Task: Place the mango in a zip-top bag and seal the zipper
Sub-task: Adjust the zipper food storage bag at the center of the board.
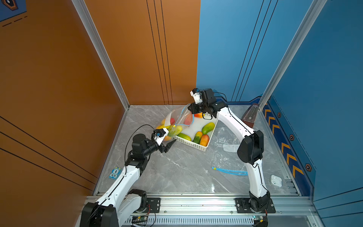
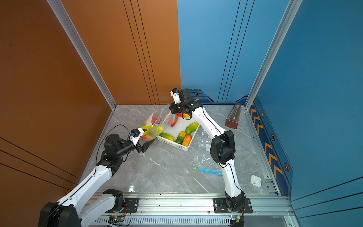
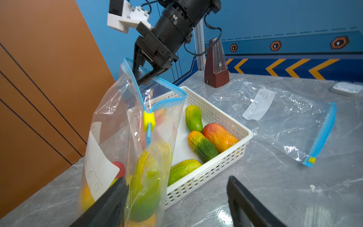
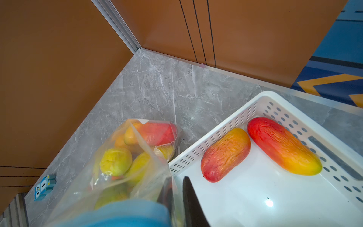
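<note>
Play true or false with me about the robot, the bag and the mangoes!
1. The right pincer pinches the top of the bag. True.
2. The left pincer holds a mango. False: it is open and empty, beside the bag.
3. The bag is empty. False: several mangoes sit inside.
4. The white basket has fruit in it. True.
5. The bag's zipper is shut all the way. False: the yellow slider sits partway along, and the mouth beyond it gapes open.
</note>
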Available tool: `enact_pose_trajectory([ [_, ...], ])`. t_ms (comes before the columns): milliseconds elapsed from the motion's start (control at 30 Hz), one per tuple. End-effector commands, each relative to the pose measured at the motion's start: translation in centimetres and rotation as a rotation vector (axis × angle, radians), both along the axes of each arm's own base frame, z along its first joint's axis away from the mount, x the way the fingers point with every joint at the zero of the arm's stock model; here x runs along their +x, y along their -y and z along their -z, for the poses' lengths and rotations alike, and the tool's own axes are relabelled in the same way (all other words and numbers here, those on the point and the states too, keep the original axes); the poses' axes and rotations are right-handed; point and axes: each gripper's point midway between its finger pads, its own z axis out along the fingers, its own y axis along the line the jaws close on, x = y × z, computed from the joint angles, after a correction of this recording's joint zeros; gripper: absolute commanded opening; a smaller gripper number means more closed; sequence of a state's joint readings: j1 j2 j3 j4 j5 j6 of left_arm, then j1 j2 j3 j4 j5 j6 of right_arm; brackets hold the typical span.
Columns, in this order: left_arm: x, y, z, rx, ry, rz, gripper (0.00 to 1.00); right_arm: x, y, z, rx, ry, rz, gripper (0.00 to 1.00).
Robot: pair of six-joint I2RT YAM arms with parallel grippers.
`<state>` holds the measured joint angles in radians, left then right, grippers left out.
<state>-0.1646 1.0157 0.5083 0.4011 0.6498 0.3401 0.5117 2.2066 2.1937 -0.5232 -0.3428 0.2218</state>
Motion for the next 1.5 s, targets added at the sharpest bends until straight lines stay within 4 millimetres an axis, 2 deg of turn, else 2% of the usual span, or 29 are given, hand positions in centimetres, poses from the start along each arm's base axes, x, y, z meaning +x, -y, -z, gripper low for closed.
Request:
enact_pose_trajectory([
  [0,1.1,1.3,-2.3,0.048,0.118,0.027,0.66,0.6,-0.4,-0.5,0.023,0.008,0.020,0.14],
  [200,3.0,1.6,-2.8,0.048,0.137,-0.009,0.36,0.5,-0.6,0.2,0.022,-0.009,0.016,0.15],
  [267,3.4,1.8,-2.7,0.058,0.142,-0.011,0.24,0.5,-0.6,0.3,0.022,-0.013,0.013,0.15],
  [333,3.8,2.0,-2.4,0.076,0.146,-0.021,0.25,0.5,-0.6,0.3,0.025,-0.015,0.012,0.15],
  [400,4.2,1.9,-2.1,0.092,0.147,-0.040,0.37,0.5,-0.6,0.3,0.028,-0.017,0.013,0.15],
  [467,4.5,1.9,-1.9,0.099,0.144,-0.046,0.37,0.4,-0.6,0.2,0.029,-0.016,0.010,0.15],
  [633,4.7,2.3,-2.0,0.098,0.144,-0.028,0.12,0.3,-0.5,0.6,0.023,-0.023,0.002,0.17],
  [667,4.6,2.3,-2.2,0.098,0.149,-0.030,0.06,0.1,-0.4,0.5,0.019,-0.020,-0.005,0.19],
  [733,4.4,2.2,-2.6,0.094,0.159,-0.030,0.01,-0.4,0.2,0.3,0.016,-0.018,-0.020,0.25],
  [800,4.1,2.1,-3.1,0.086,0.169,-0.024,0.00,-1.6,0.4,-1.2,0.050,-0.002,-0.082,0.46],
  [833,4.1,2.1,-3.3,0.082,0.174,-0.023,0.00,-2.1,0.7,-2.1,0.051,0.023,-0.094,0.49],
  [867,4.0,1.8,-3.6,0.076,0.178,-0.027,0.00,-2.5,1.2,-2.1,0.030,0.041,-0.106,0.52],
  [900,3.8,1.6,-3.9,0.067,0.180,-0.025,0.00,-3.4,2.2,-4.6,0.018,0.107,-0.111,0.56],
  [1033,3.6,0.3,-4.6,0.042,0.181,-0.047,0.00,-5.6,6.1,-7.2,-0.140,0.300,-0.128,0.63],
  [1167,3.6,-0.9,-4.3,0.033,0.168,-0.066,0.00,-9.8,7.2,-7.3,-0.357,0.521,-0.275,0.71],
  [1233,3.6,-1.1,-4.1,0.033,0.164,-0.067,0.00,-11.7,6.9,-7.2,-0.407,0.607,-0.382,0.73],
  [1267,3.5,-1.1,-4.1,0.032,0.164,-0.063,0.00,-13.1,6.0,-7.3,-0.408,0.657,-0.463,0.73],
  [1333,3.1,-0.8,-4.1,0.025,0.162,-0.036,0.00,-16.6,3.2,-6.8,-0.372,0.807,-0.714,0.74],
  [1367,2.9,-0.6,-4.1,0.021,0.159,-0.021,0.00,-18.1,1.7,-5.8,-0.381,0.883,-0.824,0.80],
  [1467,2.1,0.0,-3.7,0.012,0.148,0.029,0.00,-18.1,-1.5,-5.3,-0.342,0.961,-0.902,0.81],
])
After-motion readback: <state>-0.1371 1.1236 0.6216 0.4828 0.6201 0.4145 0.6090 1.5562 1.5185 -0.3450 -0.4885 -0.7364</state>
